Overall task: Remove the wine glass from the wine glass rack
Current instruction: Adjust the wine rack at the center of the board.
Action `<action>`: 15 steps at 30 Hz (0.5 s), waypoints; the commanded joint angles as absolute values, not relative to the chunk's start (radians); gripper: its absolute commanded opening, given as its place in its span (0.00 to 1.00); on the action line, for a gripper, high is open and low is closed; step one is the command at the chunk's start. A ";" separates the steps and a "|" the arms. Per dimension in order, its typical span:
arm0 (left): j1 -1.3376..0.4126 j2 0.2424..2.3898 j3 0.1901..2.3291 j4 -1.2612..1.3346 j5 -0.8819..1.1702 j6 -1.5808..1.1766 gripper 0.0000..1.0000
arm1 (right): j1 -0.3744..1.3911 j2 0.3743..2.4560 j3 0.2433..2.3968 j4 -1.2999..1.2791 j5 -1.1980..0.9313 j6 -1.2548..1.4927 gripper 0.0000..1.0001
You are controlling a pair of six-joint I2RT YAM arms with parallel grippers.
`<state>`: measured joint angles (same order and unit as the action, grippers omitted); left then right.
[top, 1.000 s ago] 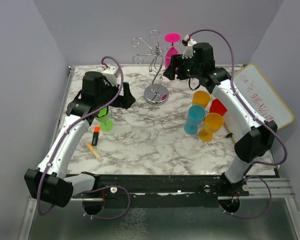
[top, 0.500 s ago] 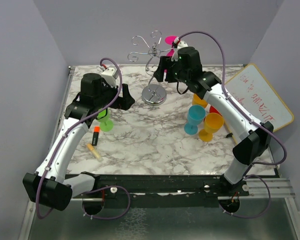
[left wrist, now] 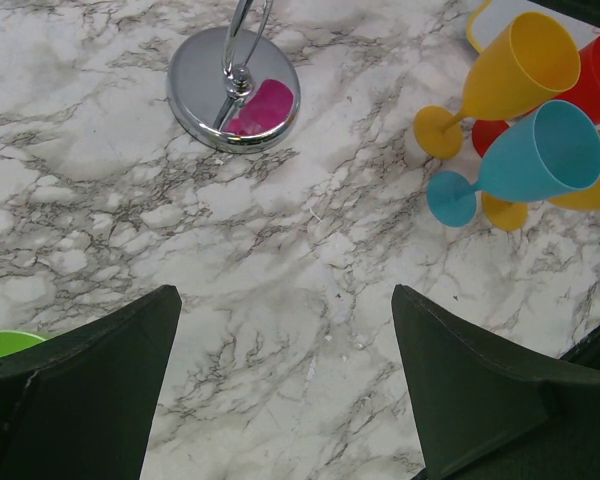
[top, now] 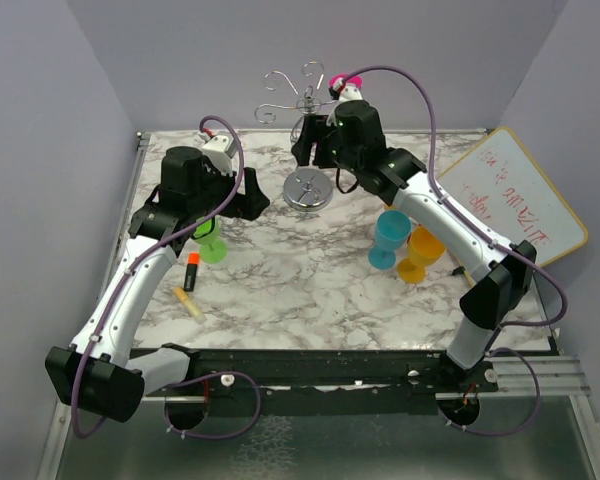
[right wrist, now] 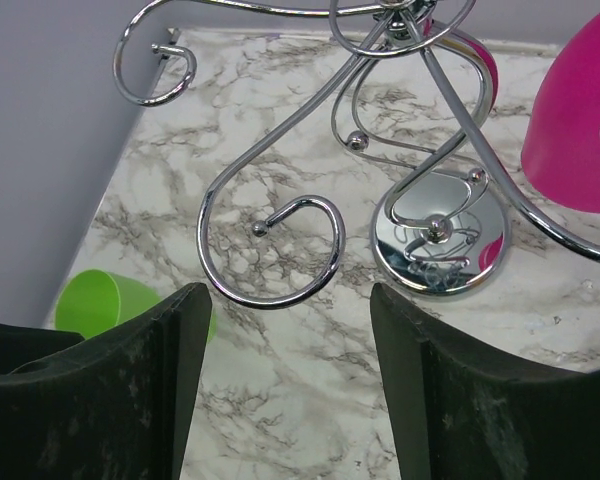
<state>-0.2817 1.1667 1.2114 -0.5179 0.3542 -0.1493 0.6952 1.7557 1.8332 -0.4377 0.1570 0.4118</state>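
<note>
We see the right tool [right wrist: 285, 296] with its two dark fingers spread well apart and nothing between them. It is raised up among the top arms of the wine glass rack [right wrist: 441, 236]. The rack is made of thin, bright chrome wire. A wavy stem rises from a round mirror-like base, and scroll arms curl outward at the top, each ending in a small ball. One of these curls sits just ahead of the gap between the fingers, but we cannot tell whether it touches them. The wine glass [right wrist: 577, 128] is glossy magenta and hangs on the rack ahead of this tool and off to its right. Only the rounded bowl shows at the edge of the wrist view. From above, just a bit of its pink shows past the arm, and the polished base mirrors a pink patch. The left tool [left wrist: 285, 298] is also wide open and holds nothing. It hovers over the marbled worktop [left wrist: 280, 230], with the rack's base ahead of it and slightly to its left. A blue goblet [left wrist: 540, 150] and a yellow goblet [left wrist: 510, 65] stand farther off to its right, and a green cup [right wrist: 108, 300] is close by on its left.
</note>
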 commanded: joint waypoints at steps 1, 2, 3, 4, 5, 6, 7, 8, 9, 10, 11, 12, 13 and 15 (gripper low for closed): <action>-0.281 1.151 1.210 -0.506 0.338 -0.147 0.88 | 0.704 1.700 1.777 -0.370 0.166 0.394 0.71; -0.281 1.151 1.210 -0.506 0.337 -0.146 0.88 | 0.704 1.679 1.752 -0.361 0.149 0.380 0.71; -0.281 1.152 1.210 -0.506 0.334 -0.145 0.88 | 0.704 1.659 1.726 -0.356 0.131 0.369 0.72; -0.281 1.151 1.211 -0.506 0.332 -0.144 0.88 | 0.704 1.637 1.702 -0.352 0.099 0.348 0.73; -0.281 1.153 1.213 -0.506 0.331 -0.143 0.88 | 0.704 1.615 1.676 -0.351 0.063 0.324 0.73; -0.281 1.153 1.214 -0.506 0.331 -0.142 0.88 | 0.704 1.593 1.653 -0.355 0.021 0.299 0.74; -0.281 1.154 1.215 -0.506 0.331 -0.141 0.88 | 0.704 1.569 1.630 -0.363 -0.008 0.277 0.75; -0.281 1.155 1.215 -0.506 0.332 -0.141 0.88 | 0.704 1.544 1.603 -0.370 -0.022 0.265 0.75; -0.281 1.155 1.218 -0.506 0.333 -0.142 0.88 | 0.704 1.512 1.570 -0.370 -0.017 0.261 0.75; -0.281 1.155 1.219 -0.505 0.333 -0.143 0.88 | 0.704 1.478 1.536 -0.365 -0.007 0.253 0.76; -0.281 1.155 1.219 -0.504 0.333 -0.145 0.88 | 0.704 1.446 1.500 -0.354 -0.004 0.239 0.76; -0.281 1.156 1.220 -0.502 0.333 -0.146 0.88 | 0.704 1.414 1.470 -0.347 -0.004 0.220 0.76; -0.281 1.158 1.221 -0.500 0.335 -0.146 0.88 | 0.704 1.390 1.443 -0.346 0.035 0.204 0.77; -0.281 1.160 1.224 -0.499 0.337 -0.147 0.88 | 0.703 1.348 1.404 -0.364 0.136 0.193 0.77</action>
